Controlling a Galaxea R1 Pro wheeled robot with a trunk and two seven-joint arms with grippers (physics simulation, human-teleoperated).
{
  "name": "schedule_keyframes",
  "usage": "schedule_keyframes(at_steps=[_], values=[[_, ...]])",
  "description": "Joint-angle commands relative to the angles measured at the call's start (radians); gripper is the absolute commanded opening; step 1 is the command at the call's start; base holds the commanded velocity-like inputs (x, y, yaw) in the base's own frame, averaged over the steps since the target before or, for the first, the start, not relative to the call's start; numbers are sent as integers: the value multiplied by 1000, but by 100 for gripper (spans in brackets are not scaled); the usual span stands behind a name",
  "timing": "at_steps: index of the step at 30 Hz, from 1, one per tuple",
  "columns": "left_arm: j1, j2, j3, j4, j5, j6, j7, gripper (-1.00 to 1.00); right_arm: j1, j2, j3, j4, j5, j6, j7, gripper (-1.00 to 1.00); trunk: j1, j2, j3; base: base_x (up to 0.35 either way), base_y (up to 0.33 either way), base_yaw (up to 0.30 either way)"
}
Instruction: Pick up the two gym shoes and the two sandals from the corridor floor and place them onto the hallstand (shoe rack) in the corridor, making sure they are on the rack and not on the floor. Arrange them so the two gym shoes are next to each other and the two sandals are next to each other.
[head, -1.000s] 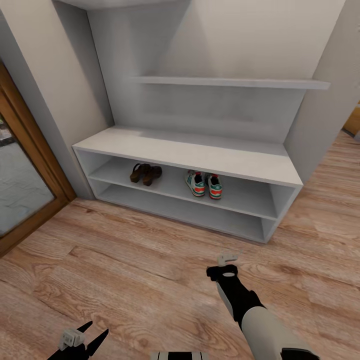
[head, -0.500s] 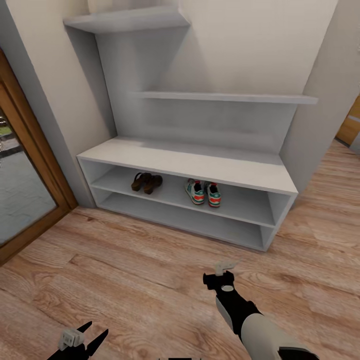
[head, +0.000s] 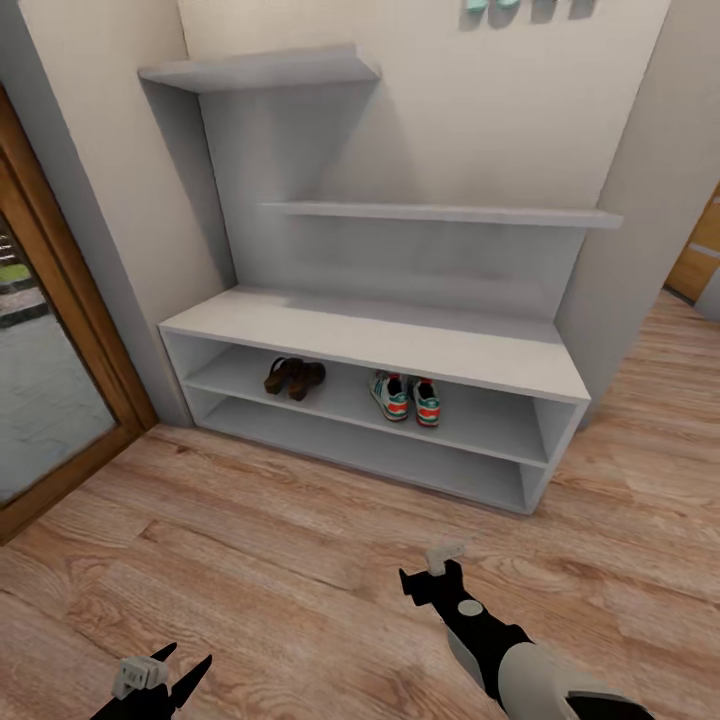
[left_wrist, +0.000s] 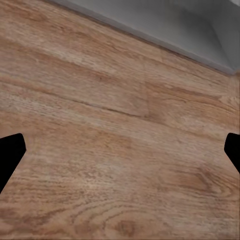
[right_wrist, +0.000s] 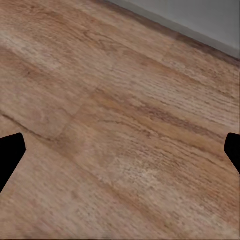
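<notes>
View tilted up; gym shoes (head: 406, 397) lie lengthwise front-to-back on hallstand (head: 380, 340); both end effectors wide.

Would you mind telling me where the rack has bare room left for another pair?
The bench top and bottom tier are bare. On the middle tier, the sandals and gym shoes crowd the centre; free patches remain at either end.

Right wrist cam: wood-grain plank floor (right_wrist: 115, 135) across most of the frame, a grey strip (right_wrist: 200, 20) along one edge, can't tell what it belongs to. Black fingertips (right_wrist: 10, 155) at opposite sides, spread wide, nothing between them
</notes>
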Motion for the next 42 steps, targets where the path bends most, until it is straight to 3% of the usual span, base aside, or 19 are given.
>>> schedule_keyframes(at_steps=[1, 17, 21, 33, 34, 38, 42], values=[[-1, 0, 2, 1, 1, -4, -2, 100, 0, -2, -8, 1, 8, -4, 5, 100, -4, 7, 2, 0, 0, 0], [-1, 0, 3, 3, 1, -3, 13, 100, 14, -38, -8, 15, 16, -12, 22, 100, -65, 119, 53, 0, 0, 0], [-1, 1, 3, 7, 1, -3, 30, 100, 72, -72, -8, 24, 28, -75, 24, 100, -81, 147, 65, 0, 0, 0], [-1, 0, 3, 19, 1, -4, 71, 100, 168, -119, -8, 27, 35, -157, 25, 100, -127, 231, 103, 0, 0, 0], [-1, -2, 2, 19, 1, -4, 96, 100, 199, -138, -8, 27, 34, -179, 26, 100, -131, 238, 106, 0, 0, 0], [-1, -4, 2, 19, 1, -4, 115, 100, 228, -154, -8, 27, 34, -217, 34, 100, -146, 266, 118, 0, 0, 0], [-1, -1, 4, 19, 4, -4, 136, 100, 286, -193, -8, 29, 33, -310, 89, 100, -161, 294, 131, 0, 0, 0]])
